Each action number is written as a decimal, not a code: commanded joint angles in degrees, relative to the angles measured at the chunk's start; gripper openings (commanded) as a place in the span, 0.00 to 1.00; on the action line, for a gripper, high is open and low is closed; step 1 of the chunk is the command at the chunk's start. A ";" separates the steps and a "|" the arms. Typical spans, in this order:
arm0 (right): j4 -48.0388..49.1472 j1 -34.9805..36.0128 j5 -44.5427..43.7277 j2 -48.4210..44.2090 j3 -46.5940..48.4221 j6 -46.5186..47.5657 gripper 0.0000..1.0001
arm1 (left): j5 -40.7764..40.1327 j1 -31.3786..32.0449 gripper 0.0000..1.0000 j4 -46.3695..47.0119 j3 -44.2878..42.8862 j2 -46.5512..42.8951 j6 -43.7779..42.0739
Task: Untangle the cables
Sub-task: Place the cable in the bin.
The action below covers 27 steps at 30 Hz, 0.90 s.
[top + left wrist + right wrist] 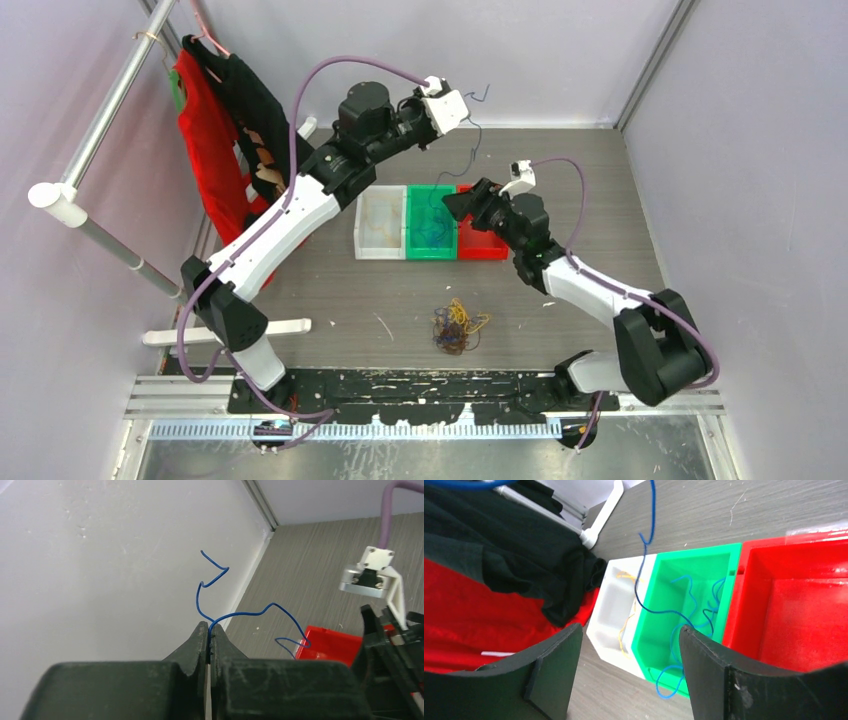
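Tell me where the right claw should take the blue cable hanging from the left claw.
Take the blue cable on its nearly straight upper stretch, below the left claw and above the green bin. Come in from the side with the open right claw, its jaws set across the strand. Lower down the cable kinks and bends.

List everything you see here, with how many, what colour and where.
table: one, grey
tangle: one, yellow, blue and dark, near edge
blue cable: one, raised over far side
bins: three, white, green, red, side by side mid-table
yellow strands: few, in white bin
blue strands: several, in green bin
rack: one, white and silver, left
clothes: red and black, on rack
left hand: one, black, shut on blue cable
right hand: one, black, open above bins
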State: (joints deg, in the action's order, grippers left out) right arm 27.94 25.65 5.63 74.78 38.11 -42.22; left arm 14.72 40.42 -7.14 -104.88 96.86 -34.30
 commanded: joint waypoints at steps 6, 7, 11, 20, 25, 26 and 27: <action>11.93 -0.16 -8.39 10.78 7.30 3.58 0.66 | -0.48 0.32 0.00 -0.87 -0.24 -2.32 4.55; 12.65 -0.16 -9.05 11.61 7.60 3.62 0.64 | -0.48 0.35 0.00 -1.13 0.15 -2.68 4.57; 16.47 -0.26 -8.94 14.14 7.60 2.02 0.52 | -0.31 0.30 0.00 -1.79 2.34 -4.26 4.61; 17.22 -0.19 -5.83 18.09 8.53 0.18 0.35 | -1.36 0.28 0.00 -3.76 12.40 -9.66 4.20; 14.16 -0.24 -5.86 17.52 7.31 -0.02 0.36 | -1.82 0.29 0.00 -4.93 18.02 -12.68 5.04; 12.89 -0.23 -5.55 17.38 7.33 0.01 0.36 | -2.14 0.30 0.00 -5.06 19.23 -13.12 5.12; 11.45 -0.19 -5.01 17.22 7.43 0.21 0.37 | -2.49 0.28 0.00 -5.12 20.26 -13.51 5.15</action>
State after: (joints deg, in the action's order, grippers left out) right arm 40.93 25.65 -0.67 93.30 44.47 -42.02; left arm 13.41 40.56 -12.51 -87.31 87.15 -30.28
